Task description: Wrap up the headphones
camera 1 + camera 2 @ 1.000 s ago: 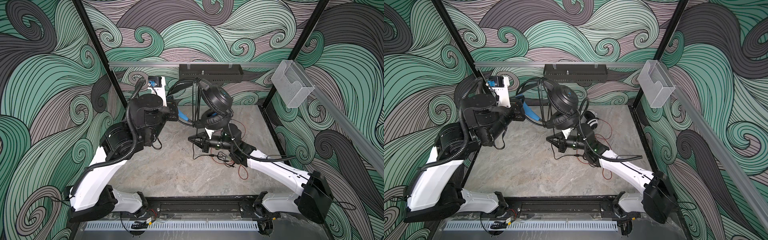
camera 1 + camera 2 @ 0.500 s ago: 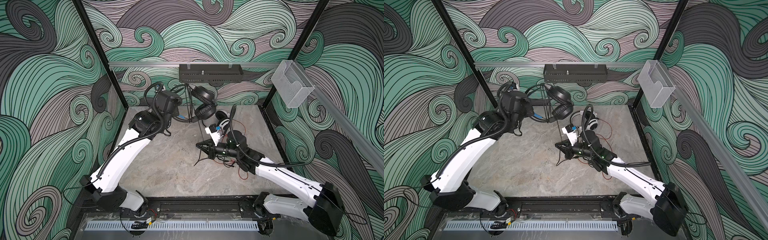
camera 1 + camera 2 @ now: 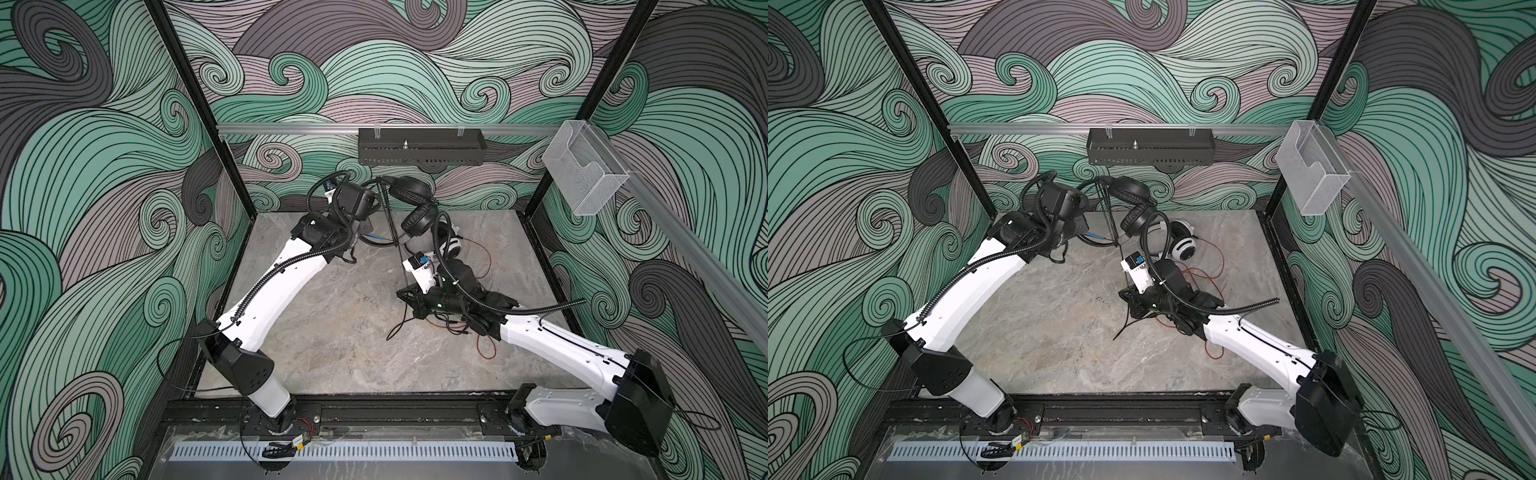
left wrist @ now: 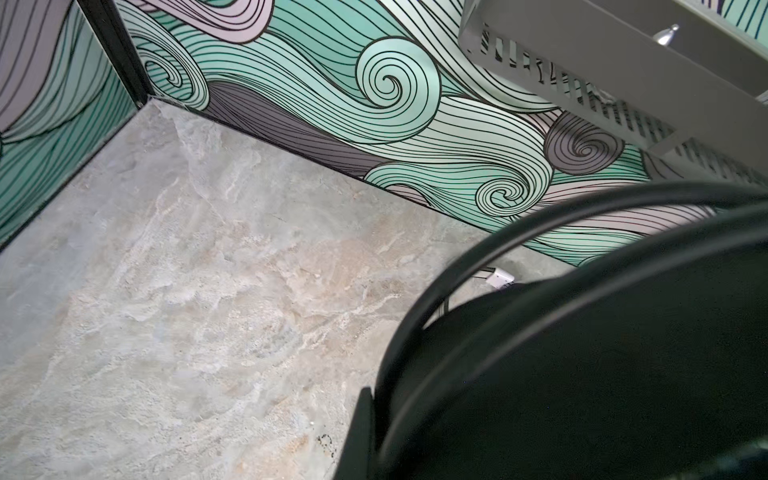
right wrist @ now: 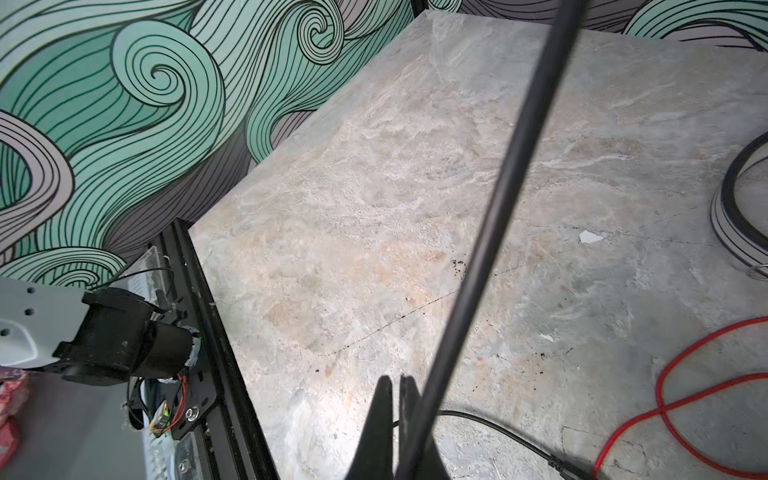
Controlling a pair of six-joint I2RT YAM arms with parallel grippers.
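Observation:
The all-black headphones (image 3: 411, 203) (image 3: 1133, 199) hang above the back of the table, their headband (image 4: 582, 332) clamped in my shut left gripper (image 3: 376, 199) (image 3: 1090, 201) (image 4: 374, 449). Their black cable (image 3: 392, 241) (image 3: 1112, 224) (image 5: 498, 208) runs taut down to my right gripper (image 3: 401, 294) (image 3: 1122, 296) (image 5: 395, 395), which is shut on it low over the table's middle. The cable's loose end (image 3: 397, 328) trails on the table. The white-and-black headphones (image 3: 451, 249) (image 3: 1183, 245) (image 5: 739, 208) lie at the back right, with their red cable (image 3: 484, 345) (image 3: 1208, 270) (image 5: 685, 399) looped under my right arm.
A black perforated tray (image 3: 419, 151) (image 4: 623, 83) hangs on the back wall rail just above the raised headphones. A silver-grey mesh holder (image 3: 582, 174) is fixed on the right wall. Patterned walls enclose the marble table (image 3: 332, 332) on three sides.
My left arm has swung back and down toward the rear wall, carrying the black headphones. My right gripper has drawn the cable forward and lower. Both stayed shut.

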